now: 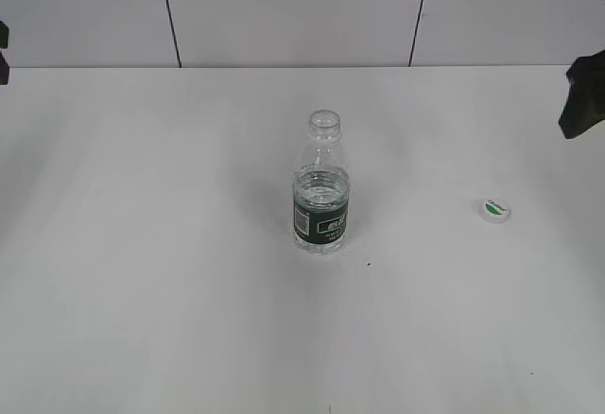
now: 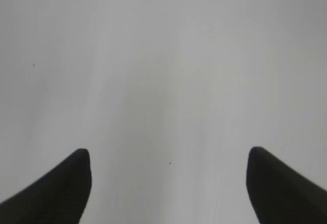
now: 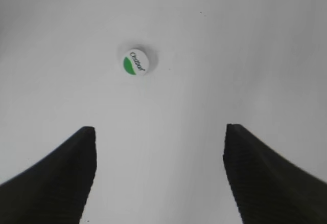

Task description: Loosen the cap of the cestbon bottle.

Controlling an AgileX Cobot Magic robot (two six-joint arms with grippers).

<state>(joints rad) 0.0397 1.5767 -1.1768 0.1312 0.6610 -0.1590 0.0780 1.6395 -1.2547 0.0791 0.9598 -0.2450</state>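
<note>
The cestbon bottle (image 1: 321,192) stands upright at the middle of the white table, clear and ribbed with a dark green label band; its neck is open with no cap on it. The cap (image 1: 496,210), white with a green leaf mark, lies flat on the table to the bottle's right; it also shows in the right wrist view (image 3: 136,61). My right gripper (image 3: 159,137) is open and empty, above the table short of the cap; its arm shows at the right edge of the exterior view (image 1: 581,97). My left gripper (image 2: 168,160) is open and empty over bare table.
The white table (image 1: 142,244) runs to a pale panelled wall (image 1: 284,8) at the back. A dark bit of the left arm (image 1: 3,55) shows at the far left edge.
</note>
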